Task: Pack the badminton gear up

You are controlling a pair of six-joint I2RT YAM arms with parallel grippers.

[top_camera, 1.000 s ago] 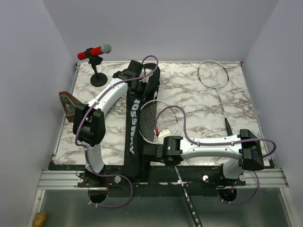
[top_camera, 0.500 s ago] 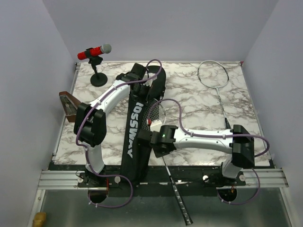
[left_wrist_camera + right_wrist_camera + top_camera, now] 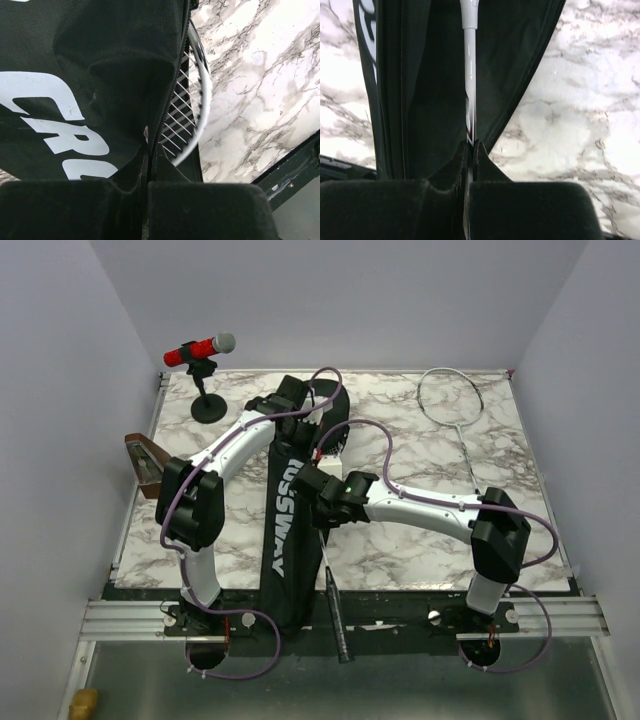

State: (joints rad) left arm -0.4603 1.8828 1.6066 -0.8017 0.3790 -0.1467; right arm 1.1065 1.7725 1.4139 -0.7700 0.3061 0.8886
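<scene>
While the thin-framed racket with a white rim and dark handle (image 3: 336,615) sits partway inside the large black racket-shaped bag lettered "CROSSWAY" (image 3: 280,540), its strung head is tucked under the bag's raised flap. Its handle sticks out past the near edge of the marble worktop (image 3: 425,455). The right claw (image 3: 471,147) is pinched tight on the racket's slim white shaft. The left claw (image 3: 148,170) is clamped on the bag's fabric edge at the opening, holding it up.

The likeliest trouble from here is a snag. If the rim catches the zip seam or a fold of cloth, a further push could drag the whole bag along the worktop or tug the fabric out of the left claw. The thin shaft might also twist or slip in so narrow a pinch.

A second thin-framed racket (image 3: 450,400) lies well apart at the far right, not yet packed. The red microphone on its black stand (image 3: 200,348) and the brown wedge-shaped object (image 3: 140,455) sit off to the left.
</scene>
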